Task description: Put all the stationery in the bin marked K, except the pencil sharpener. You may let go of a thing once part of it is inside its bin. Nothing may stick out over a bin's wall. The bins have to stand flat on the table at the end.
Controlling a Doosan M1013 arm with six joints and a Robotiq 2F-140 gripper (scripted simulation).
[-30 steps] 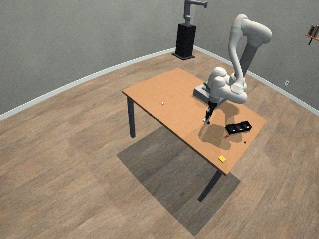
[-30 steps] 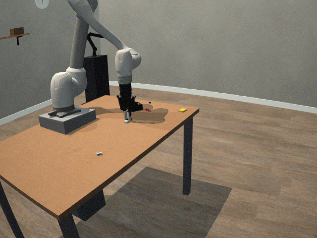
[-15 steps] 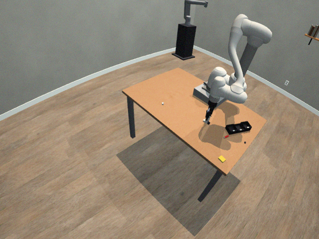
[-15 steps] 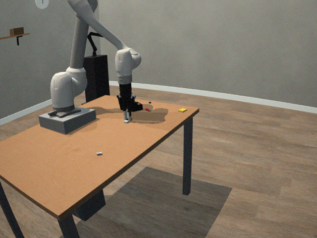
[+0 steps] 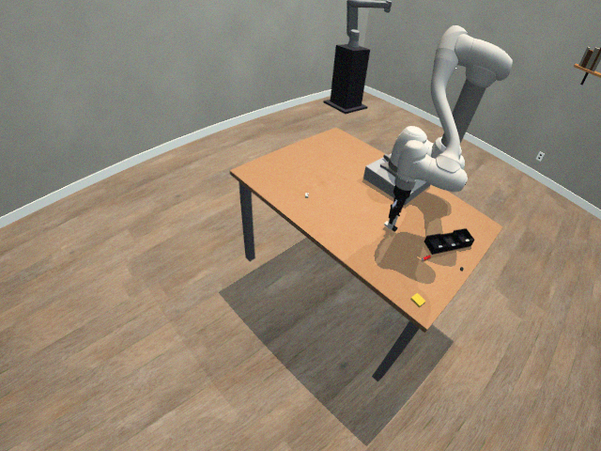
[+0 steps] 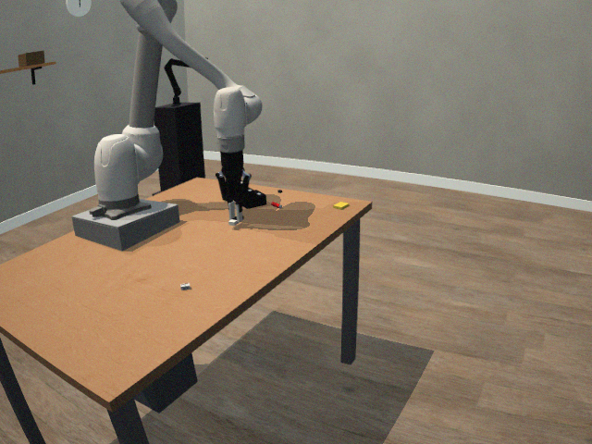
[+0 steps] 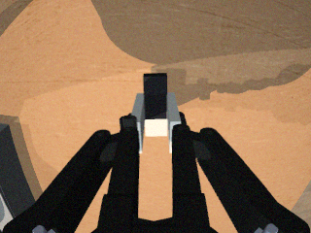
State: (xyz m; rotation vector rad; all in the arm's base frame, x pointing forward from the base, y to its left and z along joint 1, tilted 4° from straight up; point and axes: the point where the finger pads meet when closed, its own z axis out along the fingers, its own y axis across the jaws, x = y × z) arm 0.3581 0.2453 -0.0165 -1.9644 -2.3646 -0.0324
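Top view: the claw (image 5: 391, 224) (image 6: 235, 217) (image 7: 155, 105) clamps a black-and-white block (image 5: 393, 228) (image 6: 233, 222) (image 7: 155, 97), bins (image 5: 430, 249) (image 6: 255, 197) (image 7: 15, 165) beside it. Exterior: low over the tabletop (image 5: 339, 213) (image 6: 229, 267) (image 7: 73, 107) — a sideways swing could strike them. Wrist: its dark end protrudes — perhaps catching a wall.

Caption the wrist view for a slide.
The claw grips a black-and-white block above the wooden table.
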